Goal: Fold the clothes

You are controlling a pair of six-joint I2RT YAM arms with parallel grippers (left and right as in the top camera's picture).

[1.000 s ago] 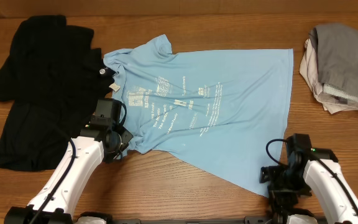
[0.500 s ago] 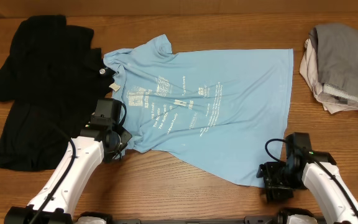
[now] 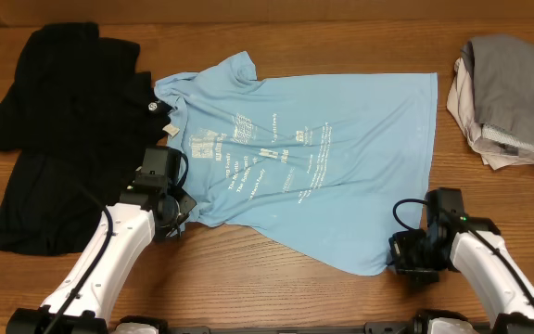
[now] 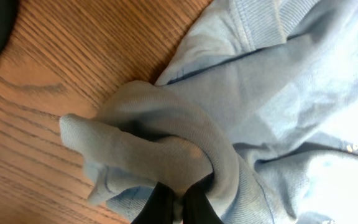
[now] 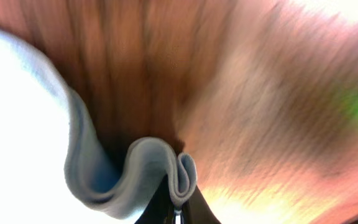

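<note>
Light blue T-shirt (image 3: 304, 167): spread out across the middle of the surface, collar end to the left, hem end to the right, rows of small white print facing up.
Wood surface (image 3: 276, 292): brown grain, bare along the near edge between the two arms.
Left jaws: clenched on the shirt's near left edge; in the left wrist view a bunched roll of blue cloth (image 4: 166, 149) is pinched between the dark fingertips (image 4: 160, 205), lifted into a hump off the wood.
Left arm (image 3: 109, 250): white, reaching in from the near left, its dark wrist right at the shirt's edge.
Right jaws: clenched on the shirt's near right corner; the right wrist view is blurred, yet it shows a doubled fold of pale blue hem (image 5: 160, 168) caught between the fingertips.
Right arm (image 3: 485, 269): white, coming in from the near right, its head touching the shirt's corner.
Black shirt (image 3: 54, 139): lies rumpled at the far left, its edge touching the blue collar and sleeve.
Grey and beige folded garments (image 3: 513, 88): stacked at the far right, a narrow gap from the blue shirt.
</note>
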